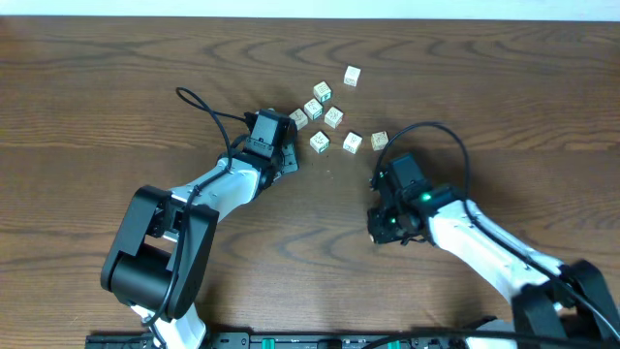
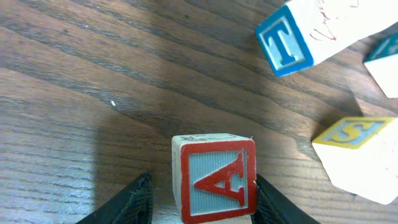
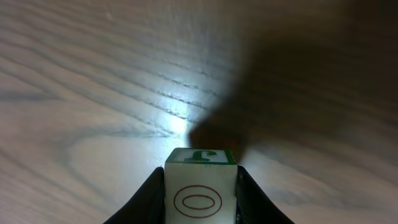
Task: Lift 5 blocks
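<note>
While L gripper [image 2: 202,186] straddles red-A block [image 2: 214,180], jaws apart w/ gap at 9 o'clock, R gripper [image 3: 200,174] is clamped on green-print block [image 3: 200,198].

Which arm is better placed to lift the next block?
Left. The left tool straddles the A block, not closed yet. The right tool is full, gripping a J block.

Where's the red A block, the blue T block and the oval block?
red A block [image 2: 217,180], left wrist view, on its letter face.
blue T block [image 2: 285,42], left wrist view, on its letter face.
oval block [image 3: 200,200], right wrist view, on the oval face.
</note>
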Robot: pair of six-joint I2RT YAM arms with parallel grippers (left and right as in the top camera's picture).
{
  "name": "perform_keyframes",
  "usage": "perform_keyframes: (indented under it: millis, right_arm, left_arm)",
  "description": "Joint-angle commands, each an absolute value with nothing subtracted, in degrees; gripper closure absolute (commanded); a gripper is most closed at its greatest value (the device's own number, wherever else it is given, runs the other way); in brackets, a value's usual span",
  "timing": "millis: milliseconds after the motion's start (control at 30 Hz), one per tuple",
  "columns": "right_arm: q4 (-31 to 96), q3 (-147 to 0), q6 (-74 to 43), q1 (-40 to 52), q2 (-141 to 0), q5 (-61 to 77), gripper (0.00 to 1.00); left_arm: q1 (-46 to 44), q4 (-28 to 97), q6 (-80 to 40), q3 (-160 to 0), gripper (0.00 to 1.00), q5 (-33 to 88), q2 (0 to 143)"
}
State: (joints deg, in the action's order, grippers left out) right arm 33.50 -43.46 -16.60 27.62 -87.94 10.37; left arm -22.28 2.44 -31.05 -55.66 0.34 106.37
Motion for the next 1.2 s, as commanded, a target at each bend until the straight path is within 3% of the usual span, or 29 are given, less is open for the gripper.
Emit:
perform_keyframes:
  millis: [0, 167, 467, 567, 700, 767, 933, 967, 1167]
  right_arm:
    - [31.1, -41.6, -19.8, 29.5, -91.5, 9.7, 0.97]
    - [27.9, -41.5, -21.5, 30.7, -97.0, 10.9, 0.98]
    - [25.0, -41.6, -23.2, 32.4, -99.4, 10.3, 0.98]
    - [26.0, -41.6, -23.6, 32.4, -97.3, 8.3, 0.80]
    - [29.3, -41.6, -23.8, 32.4, -94.4, 6.9, 0.80]
    - [31.2, -41.6, -24.2, 32.4, -93.0, 6.2, 0.75]
    - [33.2, -41.6, -24.2, 32.4, -87.8, 6.2, 0.30]
    - [33.2, -41.6, -24.2, 32.4, -86.6, 6.2, 0.25]
    - [32.6, -41.8, -23.4, 32.2, -83.2, 6.3, 0.24]
  left_arm:
    - [-22.4, 2.0, -30.2, -56.9, 0.51, -2.4, 106.4]
    - [-22.4, 1.3, -28.5, -56.9, 0.76, -2.7, 106.4]
    - [-22.5, 6.2, -27.4, -56.9, 0.87, -2.7, 103.0]
    - [-23.0, 11.2, -26.6, -56.9, 0.89, -3.4, 98.6]
    - [-24.3, 17.2, -26.6, -56.9, 0.90, -8.3, 92.7]
    - [-24.8, 19.0, -26.3, -56.9, 0.90, -8.6, 90.0]
    - [-26.3, 21.4, -26.0, -56.9, 0.90, -8.6, 86.0]
    - [-26.6, 21.8, -26.0, -56.9, 0.90, -8.6, 85.9]
    - [-28.5, 23.2, -26.0, -56.6, 0.90, -8.6, 85.9]
